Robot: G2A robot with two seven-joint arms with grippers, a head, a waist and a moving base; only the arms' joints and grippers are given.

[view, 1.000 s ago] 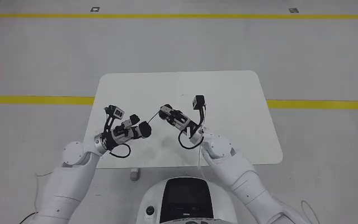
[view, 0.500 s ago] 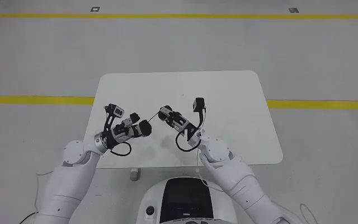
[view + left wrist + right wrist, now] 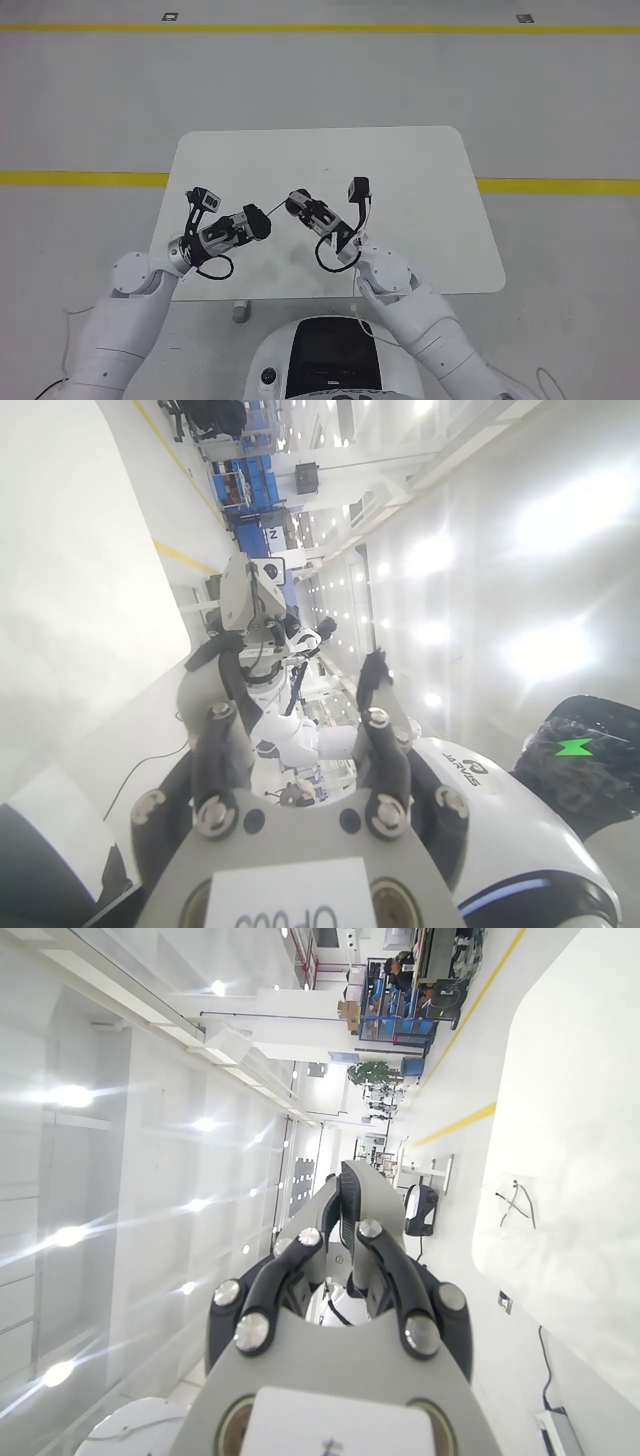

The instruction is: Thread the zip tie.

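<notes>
White tabletop below; zip tie hangs above its near half, right tool clenched on it, left tool released just beside. Best approach, prob.: line tip up w/ head, feed slowly.

Crowded bit is sitting over the near-left part of the white rounded-corner table. The left gripper and right gripper are pointing at each other there, tips nearly meeting, with the thin dark zip tie bridging the small gap between them. Both arms are coming in over the near edge and leaving its middle open. The left gripper's fingers are standing apart, so a slot is showing between them. Bare white surface is running along the far edge and out to both right corners, giving a gripper room to pass.
</notes>
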